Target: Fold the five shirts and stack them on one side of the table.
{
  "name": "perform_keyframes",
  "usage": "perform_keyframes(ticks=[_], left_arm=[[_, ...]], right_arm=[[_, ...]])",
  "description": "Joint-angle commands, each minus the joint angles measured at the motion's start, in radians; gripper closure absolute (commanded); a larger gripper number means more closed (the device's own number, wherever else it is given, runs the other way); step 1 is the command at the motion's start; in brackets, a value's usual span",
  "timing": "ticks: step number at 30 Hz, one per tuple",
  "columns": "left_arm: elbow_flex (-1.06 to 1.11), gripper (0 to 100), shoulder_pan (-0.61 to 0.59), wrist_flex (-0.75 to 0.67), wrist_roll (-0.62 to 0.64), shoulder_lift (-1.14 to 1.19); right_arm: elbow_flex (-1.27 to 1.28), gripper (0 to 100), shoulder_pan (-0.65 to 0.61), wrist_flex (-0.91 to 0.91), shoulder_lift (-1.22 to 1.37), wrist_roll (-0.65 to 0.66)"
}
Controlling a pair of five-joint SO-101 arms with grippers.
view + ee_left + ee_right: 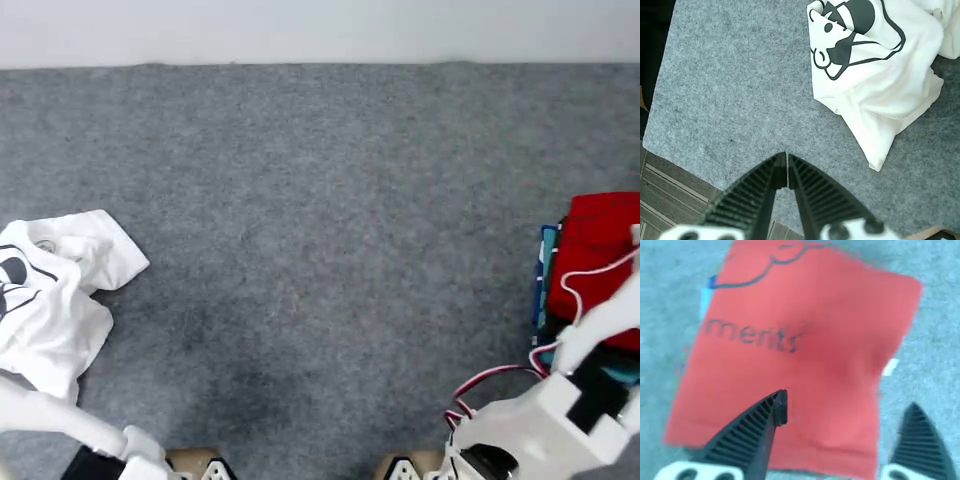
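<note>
A crumpled white shirt with a black print lies at the table's left edge; it also shows in the left wrist view as white shirt. My left gripper is shut and empty above the grey mat near the table's corner, a short way from that shirt. At the right edge a folded red shirt tops a stack with blue and teal layers beneath. My right gripper hangs open just above the red shirt, holding nothing.
Grey felt mat covers the table, with a wide bare stretch between the two shirts. A white wall runs along the far edge. The right arm's white body and red cables sit at the front right. Wooden floor lies past the mat's corner.
</note>
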Motion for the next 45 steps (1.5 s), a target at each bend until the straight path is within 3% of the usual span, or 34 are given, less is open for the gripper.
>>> perform_keyframes(ticks=[1, 2, 5, 8, 18, 24, 31, 37, 42, 45], left_arm=[[-0.036, 98, 0.002, 0.002, -0.002, -0.034], [-0.036, 98, 0.002, 0.002, -0.002, -0.034], [-0.036, 98, 0.002, 0.002, -0.002, -0.034], [-0.036, 98, 0.002, 0.002, -0.002, -0.034], [-0.036, 98, 0.002, 0.003, -0.002, -0.034], [-0.036, 98, 0.002, 0.003, -0.002, -0.034], [-0.036, 98, 0.002, 0.003, -0.002, -0.034], [-0.033, 98, 0.002, 0.003, -0.002, -0.034], [-0.033, 98, 0.002, 0.003, -0.002, -0.034], [-0.033, 98, 0.002, 0.003, -0.002, -0.034]], right_arm=[[-0.012, 91.5, -0.039, 0.073, -0.064, -0.011], [-0.012, 99.1, -0.047, 0.093, -0.058, -0.012], [0.015, 93.8, -0.050, 0.130, -0.045, -0.017], [0.055, 99.5, -0.050, 0.140, -0.018, -0.015], [0.210, 99.0, -0.012, 0.182, 0.096, -0.011], [0.074, 99.0, 0.024, 0.231, 0.031, -0.011], [-0.012, 99.0, 0.114, 0.084, 0.015, -0.009], [0.051, 99.0, 0.197, -0.081, 0.179, -0.009], [0.051, 99.0, 0.282, -0.044, 0.240, 0.003], [0.049, 99.0, 0.300, 0.030, 0.239, 0.100]])
